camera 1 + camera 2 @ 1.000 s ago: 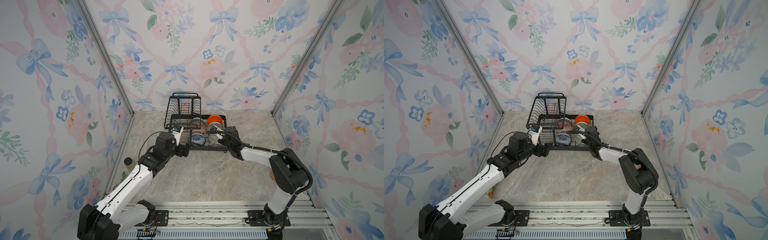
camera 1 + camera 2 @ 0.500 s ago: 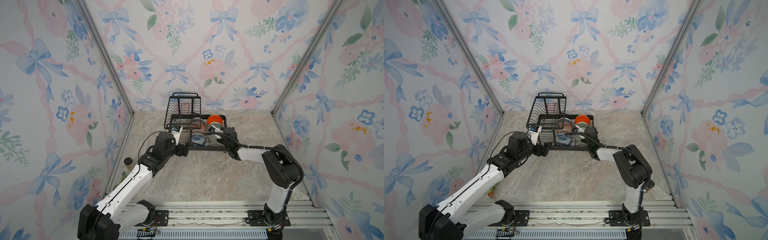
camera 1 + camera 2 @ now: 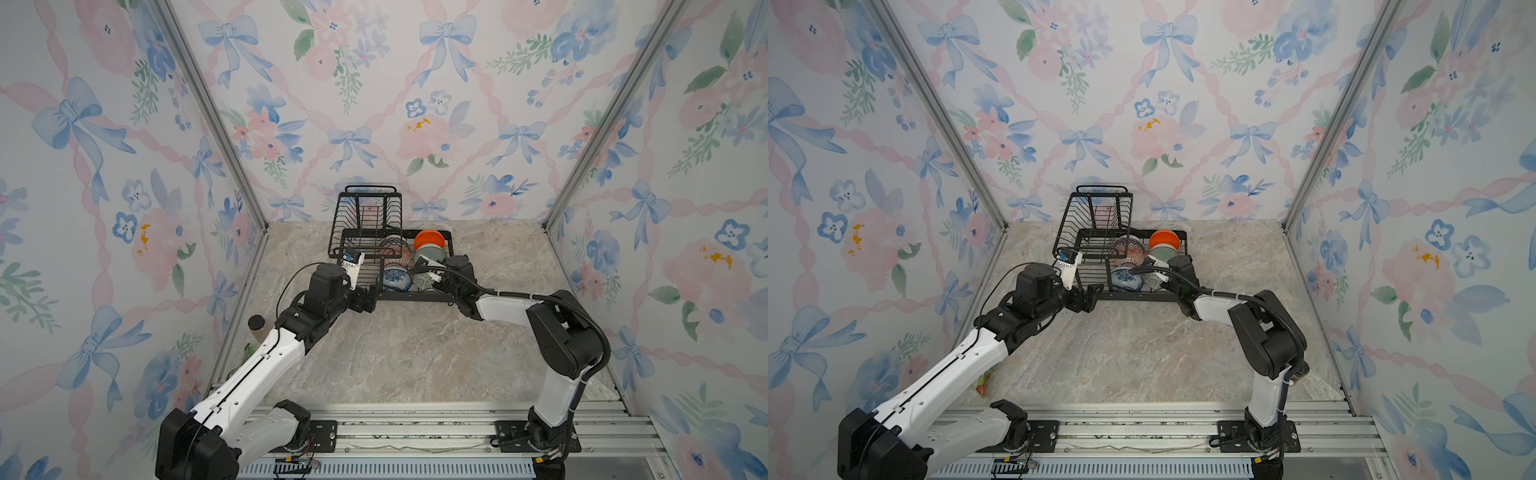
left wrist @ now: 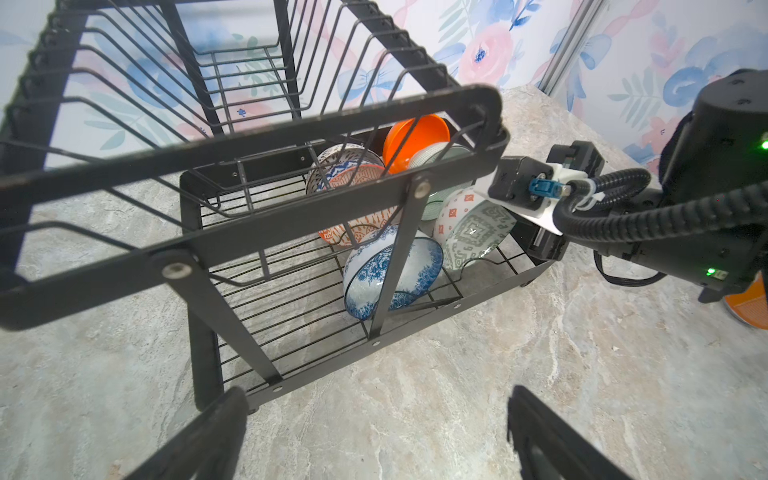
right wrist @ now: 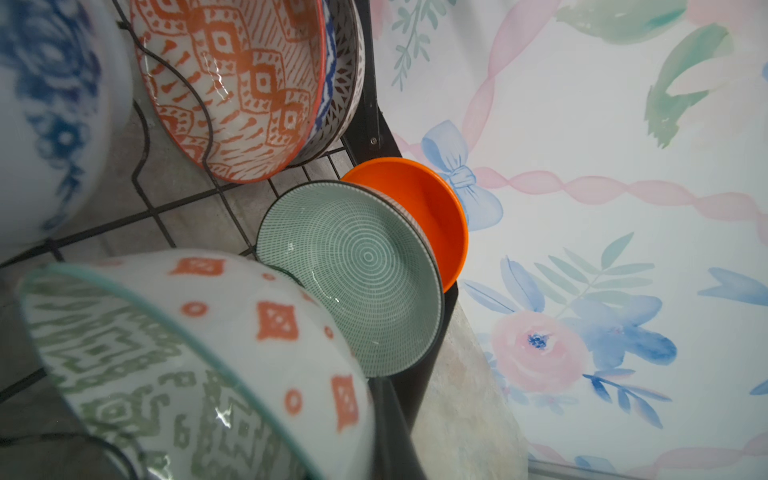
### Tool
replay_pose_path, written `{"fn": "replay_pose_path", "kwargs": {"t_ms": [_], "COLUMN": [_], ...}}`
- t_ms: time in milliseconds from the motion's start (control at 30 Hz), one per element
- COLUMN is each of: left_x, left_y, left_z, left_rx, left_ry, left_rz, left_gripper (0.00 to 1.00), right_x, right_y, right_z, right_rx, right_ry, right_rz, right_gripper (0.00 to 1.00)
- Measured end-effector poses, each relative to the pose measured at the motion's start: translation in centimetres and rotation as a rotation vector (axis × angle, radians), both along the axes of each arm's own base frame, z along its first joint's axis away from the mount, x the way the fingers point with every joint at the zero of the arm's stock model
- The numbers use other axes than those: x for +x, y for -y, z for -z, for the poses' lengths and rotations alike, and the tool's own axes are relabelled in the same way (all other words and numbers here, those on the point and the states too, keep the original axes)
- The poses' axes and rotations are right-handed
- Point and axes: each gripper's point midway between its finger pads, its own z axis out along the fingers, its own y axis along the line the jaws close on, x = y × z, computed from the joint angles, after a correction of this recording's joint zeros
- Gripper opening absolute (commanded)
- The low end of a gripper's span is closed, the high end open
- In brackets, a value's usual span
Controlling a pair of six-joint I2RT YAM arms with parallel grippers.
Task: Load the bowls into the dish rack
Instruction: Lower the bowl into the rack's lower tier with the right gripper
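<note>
Stretching along the far edge of the table point(image 3: 415, 353), the dish rack point(image 3: 415, 296) lies with its long axis left to right: raised basket and handle at the left end, low slotted tray reaching right. All 6 bowls stand on edge in the tray's right half, openings tipped toward the near edge. At the back, the plain orange bowl point(image 3: 430, 240) nests behind the mint green bowl point(image 5: 353, 270), and the white-black patterned bowl point(image 5: 347, 62) behind the orange-white patterned bowl point(image 5: 232, 83). In front sit the blue-white floral bowl point(image 3: 397, 279) and the green-white geometric bowl point(image 4: 473, 232).

The right end effector point(image 4: 534, 243) is closed, just beside the geometric bowl's rim; whether it pinches that rim cannot be told. The left end effector point(image 3: 368, 300) hangs wide open and empty off the rack's near side, the basket's posts crossing between it and the bowls. A dark-capped bottle point(image 3: 256, 326) stands at the table's left edge.
</note>
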Motion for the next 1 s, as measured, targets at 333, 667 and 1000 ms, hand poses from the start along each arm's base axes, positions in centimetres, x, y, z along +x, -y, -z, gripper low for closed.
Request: {"fn": "replay_pose_path", "kwargs": {"t_ms": [333, 667, 1000], "left_x": [0.09, 0.06, 0.06], "left_y": [0.09, 0.13, 0.14], "left_z": [0.34, 0.34, 0.34], "left_rx": [0.003, 0.002, 0.001], "left_ry": [-0.010, -0.010, -0.010], "left_rz": [0.003, 0.005, 0.006], "left_gripper": [0.98, 0.98, 0.98], "right_x": [-0.17, -0.05, -0.07], "right_y": [0.35, 0.07, -0.18], "right_z": [0.62, 0.89, 0.96], "right_rx": [0.026, 0.039, 0.062], "right_ry": [-0.130, -0.194, -0.233], "right_rz": [0.009, 0.022, 0.034], "right_gripper": [0.00, 0.00, 0.16]}}
